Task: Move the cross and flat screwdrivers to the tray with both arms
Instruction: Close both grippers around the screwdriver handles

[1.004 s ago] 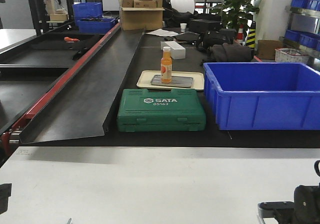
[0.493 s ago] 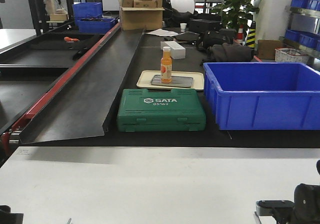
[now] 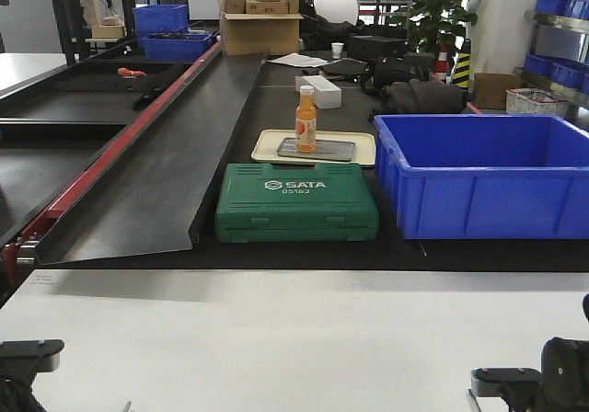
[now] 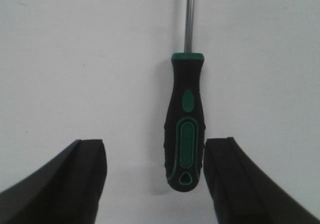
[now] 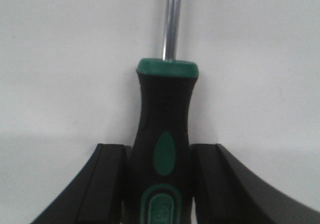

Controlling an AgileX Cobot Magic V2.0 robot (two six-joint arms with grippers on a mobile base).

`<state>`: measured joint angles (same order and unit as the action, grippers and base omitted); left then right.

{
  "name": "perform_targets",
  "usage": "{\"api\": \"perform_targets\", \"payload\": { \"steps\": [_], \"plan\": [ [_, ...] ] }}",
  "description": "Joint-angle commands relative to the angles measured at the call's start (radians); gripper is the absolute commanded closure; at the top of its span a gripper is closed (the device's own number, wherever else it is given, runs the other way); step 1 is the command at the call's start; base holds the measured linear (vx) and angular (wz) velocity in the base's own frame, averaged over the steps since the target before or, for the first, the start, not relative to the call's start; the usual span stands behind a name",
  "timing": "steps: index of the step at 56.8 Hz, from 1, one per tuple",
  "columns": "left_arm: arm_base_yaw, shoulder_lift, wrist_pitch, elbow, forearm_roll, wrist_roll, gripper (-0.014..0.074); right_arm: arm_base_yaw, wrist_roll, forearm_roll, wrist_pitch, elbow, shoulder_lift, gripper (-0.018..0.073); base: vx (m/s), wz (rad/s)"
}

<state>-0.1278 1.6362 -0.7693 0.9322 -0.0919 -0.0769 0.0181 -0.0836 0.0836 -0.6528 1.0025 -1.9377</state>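
- Your left gripper (image 4: 155, 146) has its fingers (image 4: 82, 179) spread wide, holding nothing.
- The left screwdriver (image 4: 184, 129), with a black and green handle, lies flat on the white table (image 4: 75, 59) between those fingers. It sits far off centre, just beside the finger on the picture's right. Contact there: cannot tell.
- Its steel shaft runs away from the wrist and out of the top edge. The tip is not seen, so cross or flat cannot be told.
- Your right gripper (image 5: 159, 151) is clamped on the right screwdriver (image 5: 165, 114), with one finger pressed against each side of the handle. Its tip is also out of frame.
- The tray (image 3: 336, 150), grey metal, sits well beyond the white table on the dark bench, resting on a cream tray (image 3: 267, 141).
- An orange bottle (image 3: 306, 118) stands upright on the grey one.
- A green tool case (image 3: 296, 200) lies just in front of the trays, with a blue bin (image 3: 488, 173) to its right.
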Motion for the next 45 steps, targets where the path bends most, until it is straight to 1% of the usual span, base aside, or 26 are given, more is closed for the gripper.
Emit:
{"api": "perform_targets", "payload": {
  "steps": [1,19,35,45],
  "plan": [
    [-0.004,0.001,0.041,0.031,-0.046,0.029,0.0052,0.001,-0.007,0.046,0.025,0.000,0.002,0.0570,0.00,0.00],
    [-0.007,0.059,0.049,0.031,-0.047,0.030,0.0052,0.001,-0.007,0.045,0.036,0.000,0.002,0.0570,0.00,0.00],
    [-0.064,0.111,0.072,0.031,-0.046,0.037,0.0052,0.001,-0.007,0.047,0.045,0.000,0.002,0.0567,0.00,0.00],
    [-0.063,0.154,0.067,0.031,-0.055,0.024,0.0052,0.001,-0.007,0.047,0.039,0.000,0.002,0.0567,0.00,0.00]
  ]
}}
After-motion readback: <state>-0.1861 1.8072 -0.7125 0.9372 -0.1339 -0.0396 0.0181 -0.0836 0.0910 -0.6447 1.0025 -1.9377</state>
